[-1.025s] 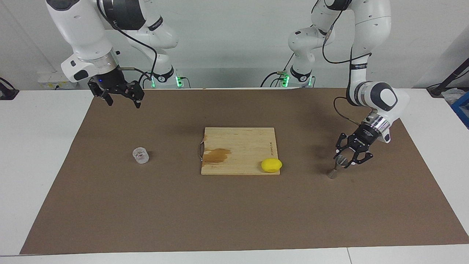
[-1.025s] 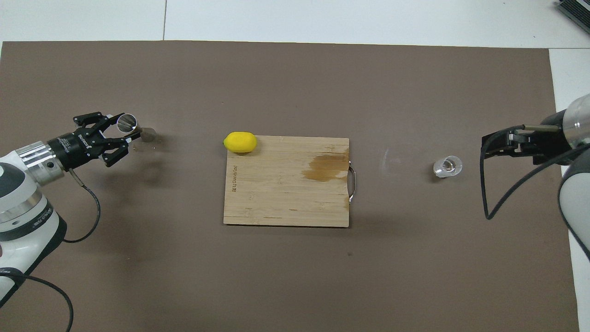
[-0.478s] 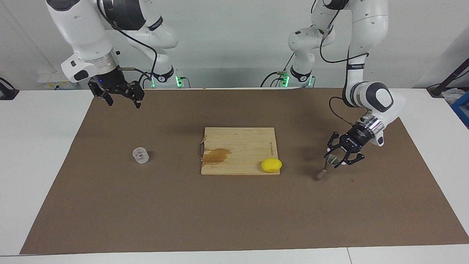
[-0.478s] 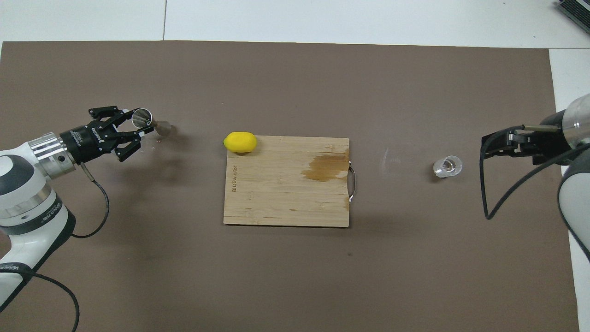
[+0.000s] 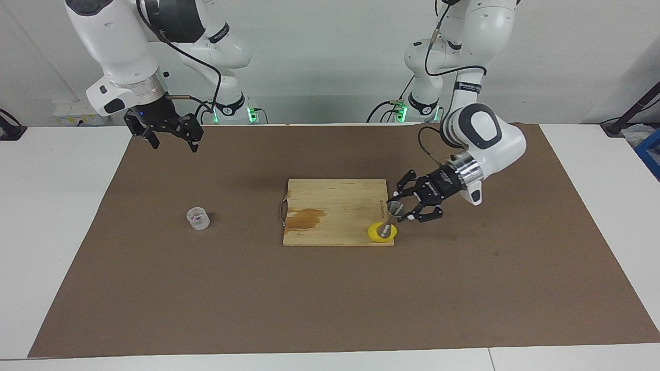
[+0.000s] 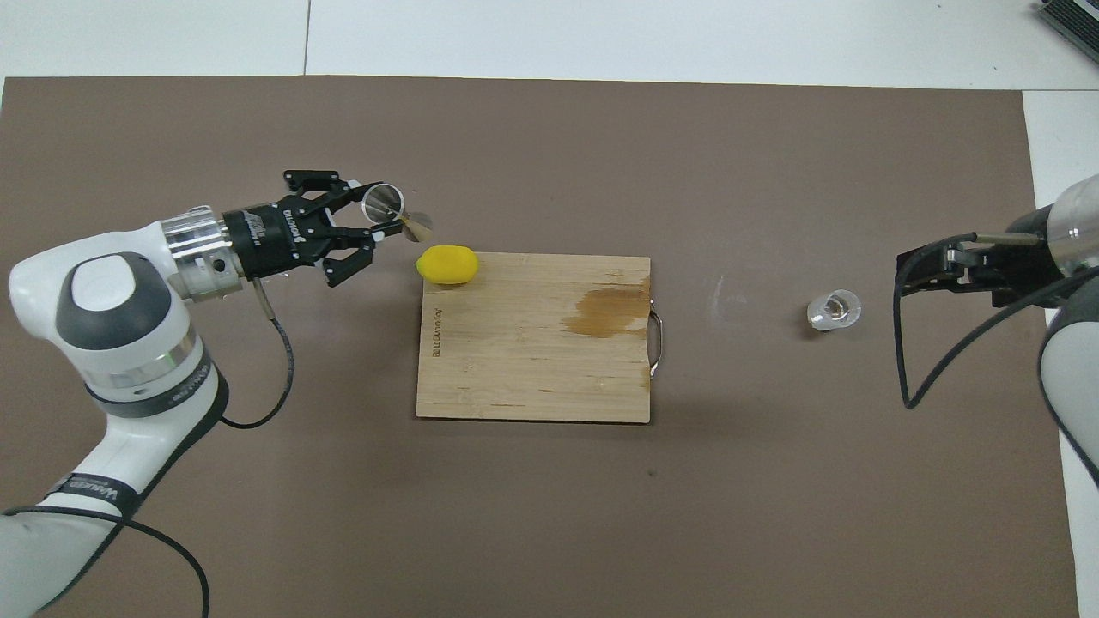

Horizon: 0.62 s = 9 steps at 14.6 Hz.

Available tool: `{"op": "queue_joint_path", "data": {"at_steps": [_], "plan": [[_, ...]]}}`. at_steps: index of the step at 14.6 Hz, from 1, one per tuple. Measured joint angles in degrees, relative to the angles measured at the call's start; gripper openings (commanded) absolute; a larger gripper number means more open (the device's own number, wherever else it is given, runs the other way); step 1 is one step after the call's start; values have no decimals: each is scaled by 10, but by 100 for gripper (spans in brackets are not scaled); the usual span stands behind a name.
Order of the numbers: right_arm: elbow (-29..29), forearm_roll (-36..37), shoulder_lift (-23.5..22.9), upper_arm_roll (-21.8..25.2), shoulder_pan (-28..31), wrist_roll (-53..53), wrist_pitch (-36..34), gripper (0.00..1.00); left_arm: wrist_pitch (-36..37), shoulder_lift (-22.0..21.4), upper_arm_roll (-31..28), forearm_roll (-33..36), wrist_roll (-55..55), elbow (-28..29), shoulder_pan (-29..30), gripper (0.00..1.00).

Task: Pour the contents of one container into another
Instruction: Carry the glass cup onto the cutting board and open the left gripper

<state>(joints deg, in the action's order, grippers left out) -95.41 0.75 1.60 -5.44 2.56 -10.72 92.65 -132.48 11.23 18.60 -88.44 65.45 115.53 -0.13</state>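
A silvery hourglass jigger (image 5: pixel 395 208) (image 6: pixel 397 215) hangs tilted in the air, and my left gripper (image 5: pixel 400 211) (image 6: pixel 373 213) is shut on its upper cone. It is over the mat just off the corner of the cutting board where the lemon lies. The small clear cup (image 5: pixel 198 218) (image 6: pixel 834 310) stands upright on the brown mat toward the right arm's end. My right gripper (image 5: pixel 174 145) (image 6: pixel 903 273) waits open and holds nothing, raised over the mat close to that arm's base.
A wooden cutting board (image 5: pixel 335 198) (image 6: pixel 532 360) with a dark stain and a metal handle lies mid-mat. A yellow lemon (image 5: pixel 372 233) (image 6: pixel 446 264) rests at its corner toward the left arm's end. The brown mat (image 5: pixel 330 299) covers most of the table.
My left arm has carried the jigger from the left arm's end of the mat toward the board, up to the lemon corner. The right arm and the clear cup have not moved.
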Motion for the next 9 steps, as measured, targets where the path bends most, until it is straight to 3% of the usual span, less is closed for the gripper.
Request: {"op": "queue_joint_path", "data": {"at_steps": [5, 9], "plan": [[0, 0, 0, 0, 0, 0, 0, 100, -153, 5, 1, -87, 3, 4, -156, 0], [0, 0, 0, 0, 0, 0, 0, 100, -217, 13, 0, -110, 5, 2, -218, 0]]}}
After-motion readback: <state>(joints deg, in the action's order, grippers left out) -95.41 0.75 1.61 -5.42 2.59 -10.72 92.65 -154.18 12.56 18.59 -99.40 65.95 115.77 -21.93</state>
